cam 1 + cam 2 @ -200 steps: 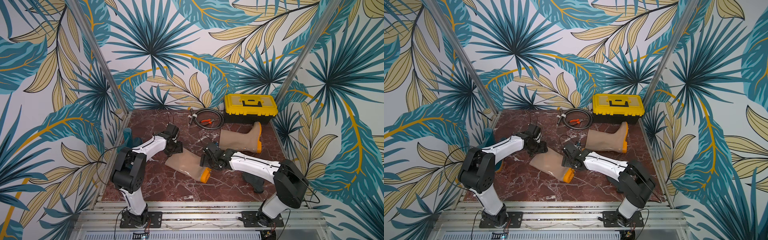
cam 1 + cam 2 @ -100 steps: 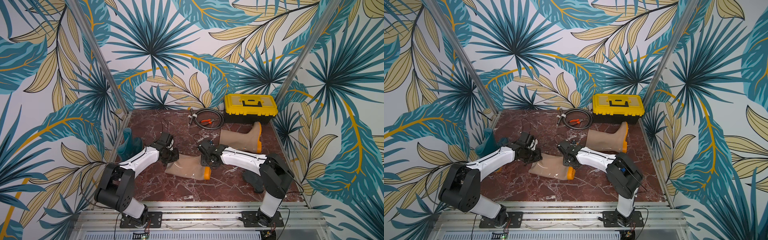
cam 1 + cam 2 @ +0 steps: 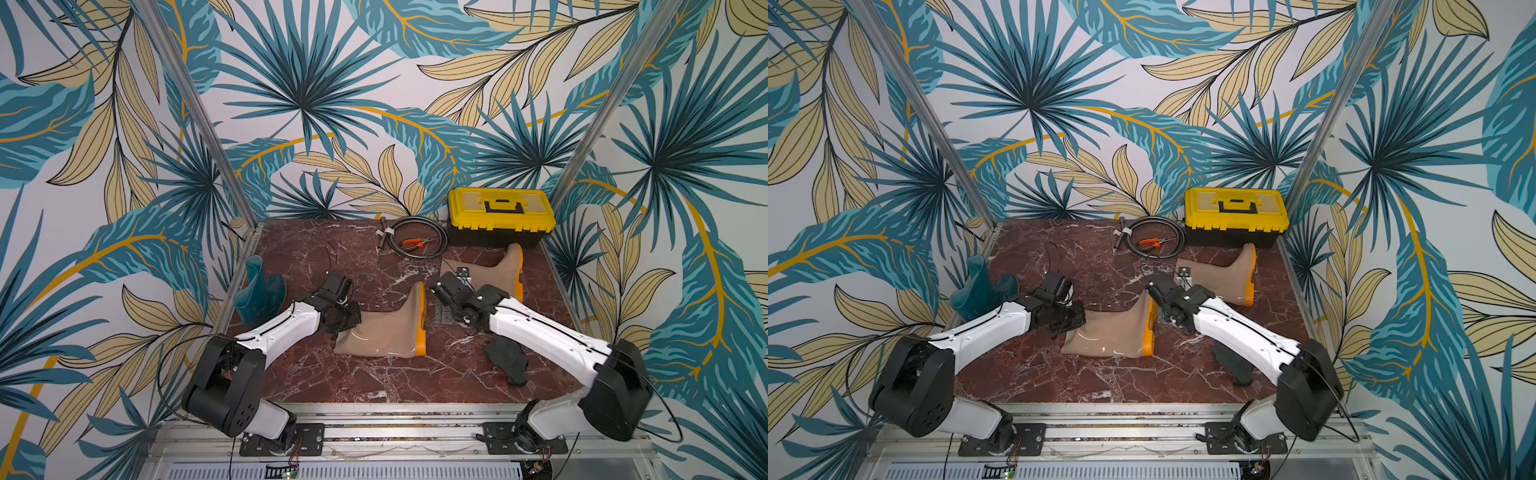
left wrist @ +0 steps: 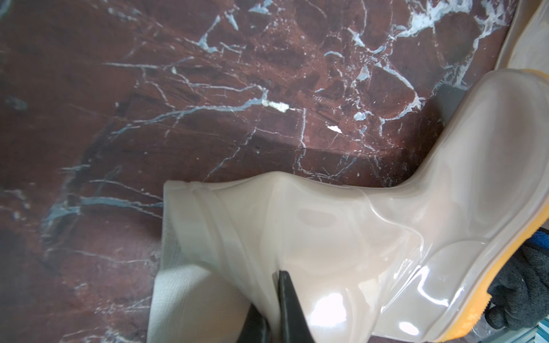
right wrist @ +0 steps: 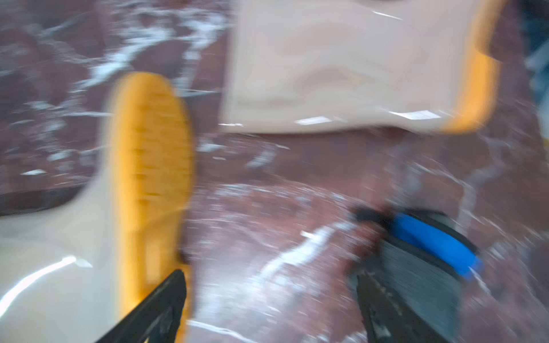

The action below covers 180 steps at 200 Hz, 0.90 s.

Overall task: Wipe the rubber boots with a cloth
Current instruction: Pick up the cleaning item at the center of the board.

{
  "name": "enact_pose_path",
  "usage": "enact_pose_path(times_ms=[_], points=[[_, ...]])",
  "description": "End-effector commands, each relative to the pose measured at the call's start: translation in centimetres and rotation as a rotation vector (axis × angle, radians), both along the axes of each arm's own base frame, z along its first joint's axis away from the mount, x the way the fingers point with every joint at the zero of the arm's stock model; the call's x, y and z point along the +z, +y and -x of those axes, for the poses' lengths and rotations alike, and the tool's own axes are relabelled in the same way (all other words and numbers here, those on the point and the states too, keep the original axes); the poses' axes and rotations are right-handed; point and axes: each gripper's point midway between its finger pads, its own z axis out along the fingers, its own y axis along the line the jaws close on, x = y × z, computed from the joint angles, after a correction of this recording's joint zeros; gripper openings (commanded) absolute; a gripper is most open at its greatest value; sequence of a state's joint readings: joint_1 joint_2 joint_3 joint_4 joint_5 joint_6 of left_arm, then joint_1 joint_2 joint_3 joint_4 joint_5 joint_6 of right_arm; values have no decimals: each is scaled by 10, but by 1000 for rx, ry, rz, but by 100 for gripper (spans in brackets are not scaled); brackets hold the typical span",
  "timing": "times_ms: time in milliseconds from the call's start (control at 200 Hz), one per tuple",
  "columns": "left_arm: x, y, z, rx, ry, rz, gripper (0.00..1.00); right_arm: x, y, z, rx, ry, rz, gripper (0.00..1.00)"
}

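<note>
The left claw [image 4: 271,306] is clenching the cuff of the near beige boot [image 3: 386,328] lying mid-bench [image 3: 365,382], while the right claw [image 5: 273,297] is hovering released by its sole [image 5: 151,154] and the cloth [image 3: 509,361] is lying near-right.

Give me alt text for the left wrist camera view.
A glossy beige boot lies on its side on dark red marble, the left gripper pinched shut on its shaft wall. A dark cloth sits just past its orange sole.
</note>
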State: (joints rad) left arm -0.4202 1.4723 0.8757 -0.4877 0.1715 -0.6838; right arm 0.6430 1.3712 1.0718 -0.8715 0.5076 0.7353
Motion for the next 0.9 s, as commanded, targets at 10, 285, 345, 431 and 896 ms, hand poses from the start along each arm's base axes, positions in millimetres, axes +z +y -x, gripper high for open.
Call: enact_pose_path(times_ms=[10, 285, 345, 431, 896], points=[[7, -9, -5, -4, -42, 29, 8, -20, -81, 58, -206, 89, 73, 90], [8, -13, -4, -21, -36, 43, 8, -67, -99, 64, -352, 163, -95, 92], [7, -13, -3, -20, -35, 44, 7, -82, -98, 57, -370, 191, -121, 92], [6, -14, 1, -27, -28, 49, 7, -104, -95, 47, -393, 229, -169, 92], [37, -13, 19, -140, -96, 182, 61, -91, -46, 25, -232, 215, -413, 0]])
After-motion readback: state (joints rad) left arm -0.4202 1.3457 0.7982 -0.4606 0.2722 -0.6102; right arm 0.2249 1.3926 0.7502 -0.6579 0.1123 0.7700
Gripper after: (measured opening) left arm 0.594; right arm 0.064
